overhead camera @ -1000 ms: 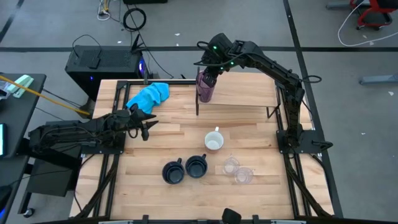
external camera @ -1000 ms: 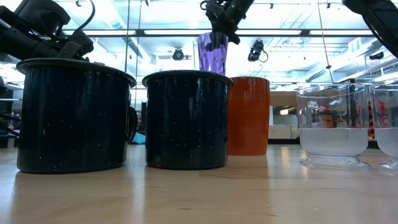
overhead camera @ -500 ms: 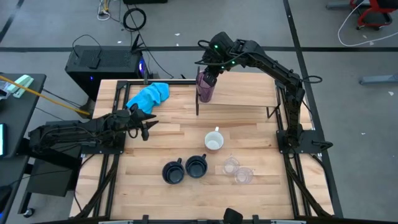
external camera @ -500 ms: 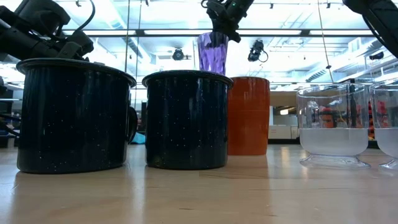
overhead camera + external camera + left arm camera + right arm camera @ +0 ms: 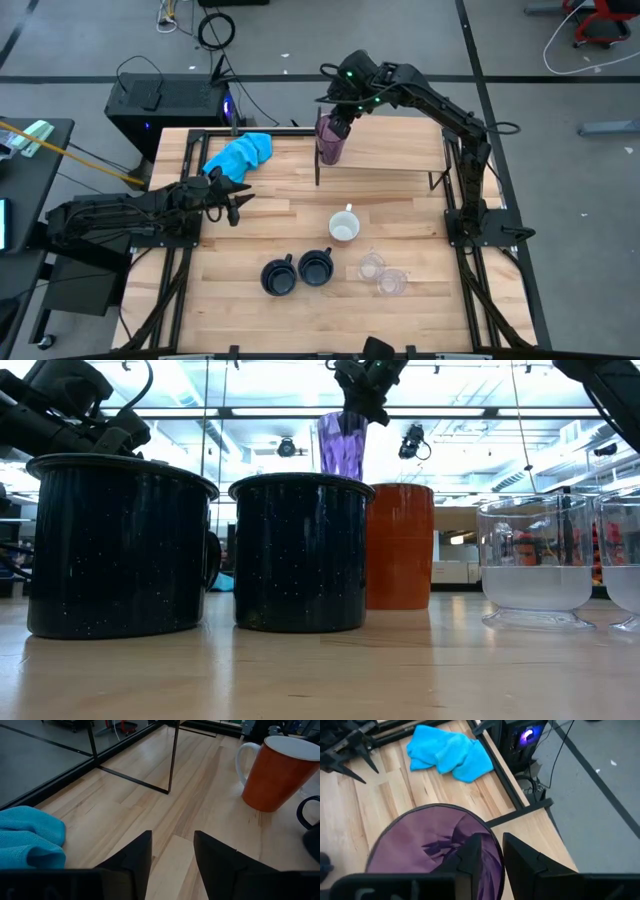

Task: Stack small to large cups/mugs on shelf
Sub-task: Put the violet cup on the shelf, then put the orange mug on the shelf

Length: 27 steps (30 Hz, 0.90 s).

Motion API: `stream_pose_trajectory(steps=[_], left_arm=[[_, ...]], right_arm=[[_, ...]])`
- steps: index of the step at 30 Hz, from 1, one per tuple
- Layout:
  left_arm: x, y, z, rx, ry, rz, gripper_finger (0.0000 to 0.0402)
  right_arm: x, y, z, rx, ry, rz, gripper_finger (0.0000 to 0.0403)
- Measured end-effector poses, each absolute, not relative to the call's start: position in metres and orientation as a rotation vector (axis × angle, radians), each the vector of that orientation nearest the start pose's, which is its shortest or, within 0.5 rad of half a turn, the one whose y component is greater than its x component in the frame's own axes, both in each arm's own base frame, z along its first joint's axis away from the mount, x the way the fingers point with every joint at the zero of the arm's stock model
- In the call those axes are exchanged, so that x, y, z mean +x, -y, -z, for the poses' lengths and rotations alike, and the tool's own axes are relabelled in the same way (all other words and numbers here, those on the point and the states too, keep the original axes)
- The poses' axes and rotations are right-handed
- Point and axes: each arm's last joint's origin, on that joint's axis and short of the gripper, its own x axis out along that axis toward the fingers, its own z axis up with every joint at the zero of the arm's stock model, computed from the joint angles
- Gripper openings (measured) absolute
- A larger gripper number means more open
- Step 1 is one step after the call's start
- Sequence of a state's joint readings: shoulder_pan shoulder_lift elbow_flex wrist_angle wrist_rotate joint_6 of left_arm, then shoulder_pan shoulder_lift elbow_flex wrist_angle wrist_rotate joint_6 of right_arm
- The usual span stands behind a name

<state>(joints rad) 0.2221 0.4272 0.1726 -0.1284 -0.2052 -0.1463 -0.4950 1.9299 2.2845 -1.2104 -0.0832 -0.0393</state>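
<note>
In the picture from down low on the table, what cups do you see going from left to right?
Big dark navy mug → second dark navy mug → orange mug → clear cup → another clear cup at the edge.

The shelf [image 5: 385, 150] stands at the far right of the tabletop [image 5: 260, 225]. The tumbler [image 5: 330, 140] sits at the shelf's left end, with the right claw [image 5: 338, 118] on its rim. A cloth [image 5: 240, 154] lies left of the shelf. The left claw [image 5: 232, 197] rests at the tabletop's left side. A mug [image 5: 343, 227] stands near the middle, before the shelf. Nearer the front edge stand two handled mugs [image 5: 297, 271] side by side, with two small cups [image 5: 382, 275] to their right.
</note>
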Motion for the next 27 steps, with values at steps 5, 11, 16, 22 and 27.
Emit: stream_pose_trajectory(steps=[5,11,16,22,27], left_arm=[[0.117,-0.032,-0.173,-0.146,-0.354,-0.45,0.0157],[0.117,-0.032,-0.174,-0.146,-0.345,-0.449,0.0154],[0.119,-0.033,-0.179,-0.171,-0.283,-0.449,0.0154],[0.123,-0.033,-0.201,-0.171,-0.051,-0.417,0.0146],[0.121,-0.033,-0.234,-0.186,0.303,-0.377,0.0136]], right_arm=[[0.329,0.175,-0.433,0.188,-0.792,0.375,0.0091],[0.312,0.166,-0.454,0.177,-0.729,0.386,0.013],[0.298,0.135,-0.475,0.131,-0.684,0.327,0.0163],[0.301,0.076,-0.485,0.085,-0.674,0.151,0.0159],[0.31,0.019,-0.483,0.094,-0.699,0.025,0.0147]])
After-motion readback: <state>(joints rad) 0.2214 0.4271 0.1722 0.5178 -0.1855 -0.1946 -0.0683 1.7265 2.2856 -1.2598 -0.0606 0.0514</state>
